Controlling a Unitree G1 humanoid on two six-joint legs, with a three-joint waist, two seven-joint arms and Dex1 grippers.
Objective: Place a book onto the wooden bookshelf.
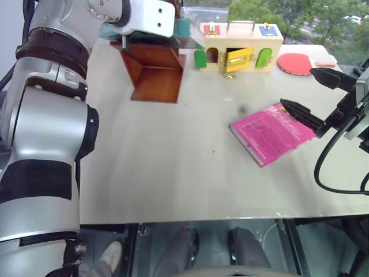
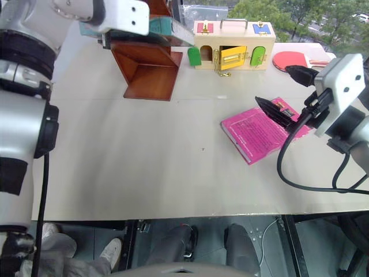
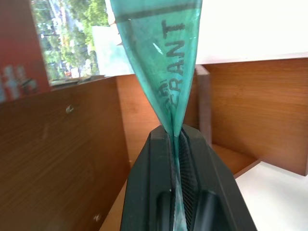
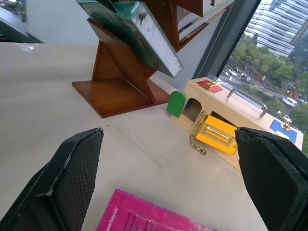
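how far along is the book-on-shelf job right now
Done: the left gripper is shut on the teal book and has it up at the wooden bookshelf. In hand: the book sits tilted among the shelf's boards. Left: letting go and backing away. The right gripper is open above the pink book.

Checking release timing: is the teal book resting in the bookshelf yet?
Cannot tell. Left hand grips the teal book over the wooden bookshelf; contact is hidden.

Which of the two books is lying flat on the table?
The bright pink book, flat on the table beneath the open right gripper. The teal-green book is off the table, clamped in the left gripper at the wooden bookshelf.
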